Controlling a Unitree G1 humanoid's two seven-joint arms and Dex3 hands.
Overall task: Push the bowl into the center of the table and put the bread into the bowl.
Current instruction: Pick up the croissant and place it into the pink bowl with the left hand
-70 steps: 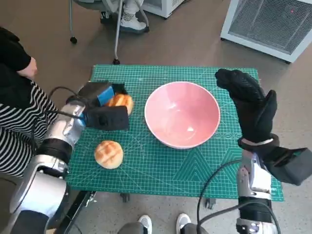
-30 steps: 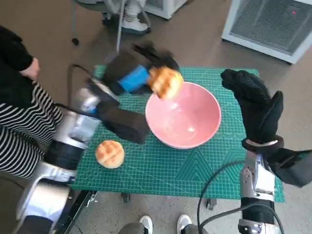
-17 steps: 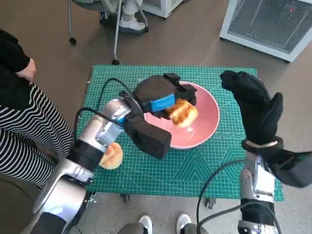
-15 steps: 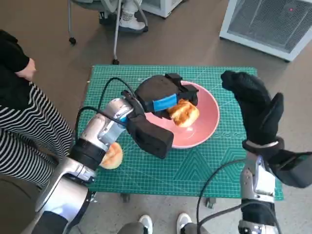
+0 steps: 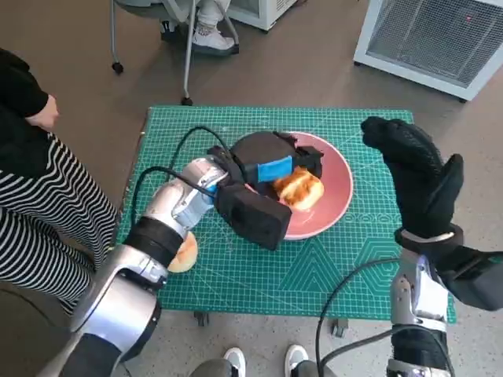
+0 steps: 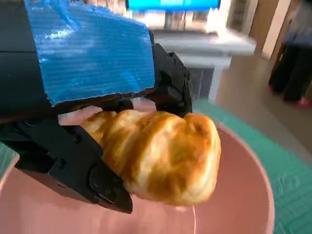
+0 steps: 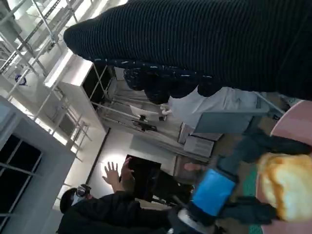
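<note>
Golden-brown crusty bread roll (image 5: 299,188) gripped in blue-taped black left hand (image 5: 271,161), held low over the inside of the round pink bowl (image 5: 334,192). Black-gloved right hand (image 5: 420,177) raised just beside the bowl's rim, fingers spread and upright, holding nothing. 1 more round golden bun (image 5: 185,253) on the green cutting mat (image 5: 346,271), half hidden beside the left forearm, well back from that hand.

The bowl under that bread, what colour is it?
Pink. The bowl shows best in the head view, where the left hand holds the bread over it.
</note>
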